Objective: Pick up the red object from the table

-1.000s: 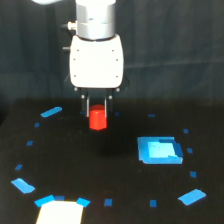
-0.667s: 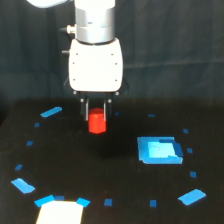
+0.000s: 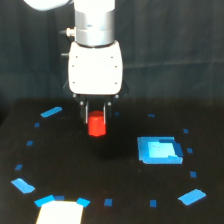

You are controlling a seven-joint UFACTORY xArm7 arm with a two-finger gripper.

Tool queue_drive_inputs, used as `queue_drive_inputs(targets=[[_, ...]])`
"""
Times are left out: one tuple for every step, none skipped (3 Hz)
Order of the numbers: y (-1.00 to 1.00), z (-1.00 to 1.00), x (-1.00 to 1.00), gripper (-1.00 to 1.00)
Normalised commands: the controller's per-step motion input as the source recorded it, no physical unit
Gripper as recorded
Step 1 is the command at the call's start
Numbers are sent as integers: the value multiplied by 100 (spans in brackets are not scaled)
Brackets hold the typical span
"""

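The red object [image 3: 96, 125] is a small bright red-orange block, faceted like a hexagon, its upper part set between the dark fingers of the gripper [image 3: 96, 116], whose jaws are clamped on its sides. It sits just left of frame centre, above the black table [image 3: 120, 200], with the blue square patch [image 3: 159, 150] well apart at right centre. Against the frame a second earlier, block and gripper stand slightly lower; the patch is unchanged.

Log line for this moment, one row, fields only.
phase: grasp/lower | gripper: fingers straddling red object | closure: cannot tell | red object vs table: contact unclear | blue square patch: apart, toward exterior view's right
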Motion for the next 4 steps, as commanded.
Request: queue_drive_inputs(targets=[[-12, 52, 1, -100], [-36, 18, -43, -100], [-21, 17, -13, -66], [19, 43, 2, -100]])
